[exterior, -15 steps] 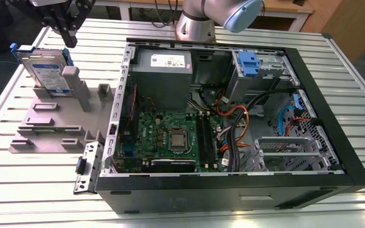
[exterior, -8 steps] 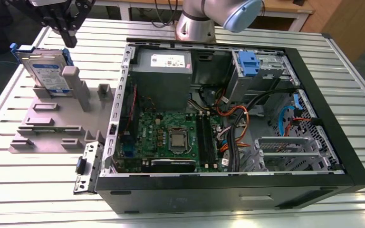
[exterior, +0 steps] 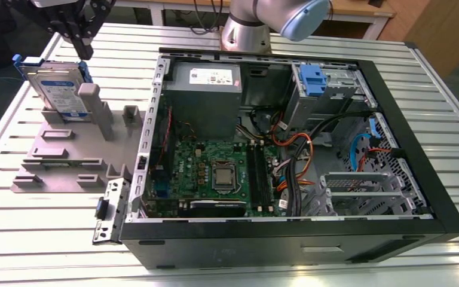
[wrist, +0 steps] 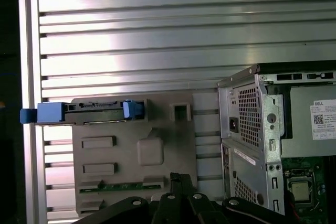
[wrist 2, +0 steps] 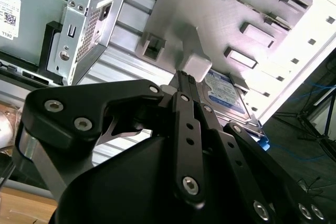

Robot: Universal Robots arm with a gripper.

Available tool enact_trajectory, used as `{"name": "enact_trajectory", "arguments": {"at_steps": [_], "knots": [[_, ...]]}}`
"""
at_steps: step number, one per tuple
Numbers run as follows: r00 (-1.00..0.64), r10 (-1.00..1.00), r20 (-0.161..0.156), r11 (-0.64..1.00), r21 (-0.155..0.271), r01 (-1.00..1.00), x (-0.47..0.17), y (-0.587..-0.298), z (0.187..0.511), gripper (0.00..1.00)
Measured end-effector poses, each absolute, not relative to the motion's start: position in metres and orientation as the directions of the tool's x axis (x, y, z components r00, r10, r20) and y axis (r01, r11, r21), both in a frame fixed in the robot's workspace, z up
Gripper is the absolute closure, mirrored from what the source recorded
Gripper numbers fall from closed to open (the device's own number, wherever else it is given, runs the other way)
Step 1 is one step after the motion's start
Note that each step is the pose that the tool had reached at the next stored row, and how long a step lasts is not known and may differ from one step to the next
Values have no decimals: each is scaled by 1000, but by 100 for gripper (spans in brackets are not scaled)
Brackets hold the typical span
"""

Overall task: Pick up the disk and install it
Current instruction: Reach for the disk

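On the exterior view's left, the disk (exterior: 54,89) stands on edge in a grey holder (exterior: 54,164). The claw (exterior: 84,52) hangs just above it, closed and holding nothing. The disk looks hard, a bit heavy and easy to break, so hold its blue edges. To the right sits the computer case (exterior: 253,245).

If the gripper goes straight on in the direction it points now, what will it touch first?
Probably the grey upright post of the fixture, or the plate right beside it, not the disk. The gripper hangs above that post, but depth is unclear.
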State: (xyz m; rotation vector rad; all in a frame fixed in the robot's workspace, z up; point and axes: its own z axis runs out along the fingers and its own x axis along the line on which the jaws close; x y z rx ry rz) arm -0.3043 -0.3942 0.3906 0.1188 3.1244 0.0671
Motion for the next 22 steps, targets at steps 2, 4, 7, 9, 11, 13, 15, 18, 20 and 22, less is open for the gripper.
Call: {"name": "enact_trajectory", "arguments": {"at_steps": [2, 4, 7, 9, 11, 13, 15, 18, 20, 22], "knots": [[-997, 76, -13, 996, 43, 76, -307, -394, 391, 89], [-997, 76, -13, 996, 43, 76, -309, -394, 391, 89], [-997, 76, -13, 996, 44, 76, -313, -393, 391, 89], [-997, 76, -13, 996, 43, 76, -316, -393, 391, 89], [-997, 76, -13, 996, 43, 76, -319, -392, 391, 89], [-997, 76, -13, 996, 43, 76, -320, -392, 391, 89], [-997, 76, -13, 996, 43, 75, -320, -392, 391, 89], [-997, 76, -13, 996, 43, 76, -320, -392, 391, 89], [-997, 76, -13, 996, 43, 76, -320, -392, 391, 89], [-997, 76, -13, 996, 43, 76, -320, -392, 391, 89]]}}
